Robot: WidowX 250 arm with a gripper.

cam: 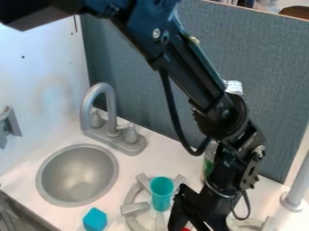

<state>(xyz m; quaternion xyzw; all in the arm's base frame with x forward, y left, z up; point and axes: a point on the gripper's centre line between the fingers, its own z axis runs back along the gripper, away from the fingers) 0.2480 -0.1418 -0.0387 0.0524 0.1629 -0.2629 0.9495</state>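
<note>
The black two-finger gripper (189, 220) hangs low at the bottom edge; how far it is open, and whether it has hold of anything, I cannot tell. A small red thing (185, 229) lies right at it, mostly hidden and cut off by the edge. Just beside the gripper, on the sink side, a turquoise cylindrical cup (161, 193) stands upright on a grey toy stove burner (136, 208). Behind the arm, a clear container with a green label (208, 163) is partly hidden. Part of a second grey burner (269, 223) shows past the gripper, near an upright grey post (297, 189). A bright blue block (95, 219) sits between the first burner and the round grey sink (77, 176), with the curved grey faucet (111, 108) behind the sink.
</note>
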